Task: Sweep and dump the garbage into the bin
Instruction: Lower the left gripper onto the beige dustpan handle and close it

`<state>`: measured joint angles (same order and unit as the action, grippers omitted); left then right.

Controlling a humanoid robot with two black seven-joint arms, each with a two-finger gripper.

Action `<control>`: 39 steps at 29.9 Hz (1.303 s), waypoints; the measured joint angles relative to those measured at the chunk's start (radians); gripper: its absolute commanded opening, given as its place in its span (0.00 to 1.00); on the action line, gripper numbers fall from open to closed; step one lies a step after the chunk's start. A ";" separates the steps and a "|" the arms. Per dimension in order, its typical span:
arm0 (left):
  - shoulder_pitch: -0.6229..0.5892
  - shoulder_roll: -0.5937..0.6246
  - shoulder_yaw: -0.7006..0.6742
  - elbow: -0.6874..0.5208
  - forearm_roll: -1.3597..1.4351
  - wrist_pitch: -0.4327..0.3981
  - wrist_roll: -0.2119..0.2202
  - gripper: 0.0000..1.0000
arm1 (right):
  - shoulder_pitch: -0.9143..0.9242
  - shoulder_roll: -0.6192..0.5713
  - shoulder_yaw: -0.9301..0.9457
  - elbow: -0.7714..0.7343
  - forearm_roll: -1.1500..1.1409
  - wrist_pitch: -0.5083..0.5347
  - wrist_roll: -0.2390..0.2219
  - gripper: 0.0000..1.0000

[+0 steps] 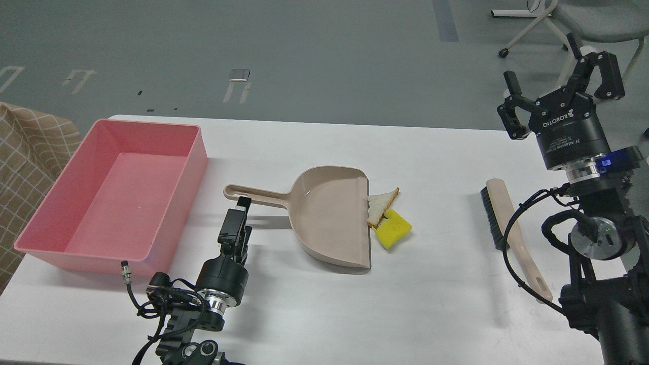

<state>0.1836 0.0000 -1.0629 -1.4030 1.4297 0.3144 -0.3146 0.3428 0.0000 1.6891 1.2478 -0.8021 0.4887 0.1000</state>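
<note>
The bread slice point(383, 204) and yellow block point(392, 229) lie at the dustpan point(329, 223) mouth, ready for sweeping toward the pink bin point(109, 195), while the left gripper point(242, 205), fingers indistinguishable, nears the handle and the right gripper point(557, 83) hangs spread above the brush point(509, 233).

Left arm: I see it entering lower left, reaching up-frame.
Left gripper point(242, 205): small, end-on; finger state unclear.
Right arm: at the right edge, raised.
Right gripper point(552, 83): upper right, fingers spread.
</note>
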 measured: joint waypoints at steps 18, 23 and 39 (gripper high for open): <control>-0.147 0.000 0.048 0.155 -0.001 0.042 -0.004 0.99 | -0.008 -0.007 0.001 -0.026 0.000 0.000 0.001 1.00; -0.201 0.000 0.052 0.199 -0.001 0.043 -0.004 0.99 | -0.008 -0.012 0.001 -0.027 0.000 0.000 0.001 1.00; -0.305 0.000 0.087 0.311 -0.006 0.043 0.000 0.99 | -0.009 -0.056 0.006 -0.016 0.001 0.000 0.001 1.00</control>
<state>-0.1210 0.0000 -0.9758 -1.0921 1.4235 0.3576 -0.3146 0.3342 -0.0562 1.6950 1.2314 -0.8007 0.4887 0.1009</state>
